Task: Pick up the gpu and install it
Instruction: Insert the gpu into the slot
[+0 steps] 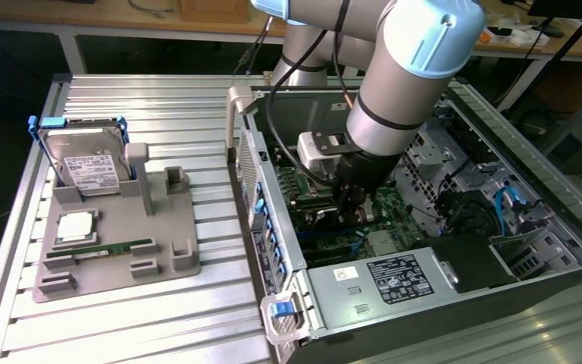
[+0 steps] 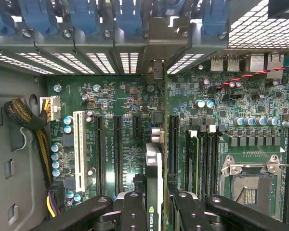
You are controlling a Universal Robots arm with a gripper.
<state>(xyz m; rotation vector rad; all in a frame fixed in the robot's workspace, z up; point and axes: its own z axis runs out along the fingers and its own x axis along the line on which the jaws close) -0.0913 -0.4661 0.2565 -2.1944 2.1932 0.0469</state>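
One card only in the grip: the gpu (image 2: pixel 153 173), clamped on both flat faces by the jaws, closed firmly on it and not released. Held on edge, thin side toward the wrist camera, most likely for a straight entry of the connector edge into a slot. Gripped at the edge nearest the wrist, apparently to leave the far edge free above the motherboard (image 2: pixel 120 96).

Positioned inside the open computer case (image 1: pixel 533 250), over the board, between the short black slot (image 2: pixel 136 126) and the long black slot (image 2: pixel 173 144), just beside the long one. Not possible to tell from these views whether already touching a slot or hovering above it; seating not confirmed. Metal bracket end (image 2: pixel 156 134) turned toward the case wall with the vent openings (image 2: pixel 130 62), sensible for a bracket meant to sit at the back panel.

In the exterior view, arm (image 1: pixel 402 83) reaching down from above into the case, side panel off for access. Case laid on the desk (image 1: pixel 119 326) with the motherboard facing up, convenient for a vertical insertion.

Well apart, at the exterior view's left, a grey holder (image 1: pixel 170 262) on the desk, carrying the hard drive (image 1: pixel 87 163) upright, the memory stick (image 1: pixel 114 248) standing on its long edge and a processor (image 1: pixel 76 226) in a recess. Kept in fixed places, presumably for repeatable picking. None of these touched at present.
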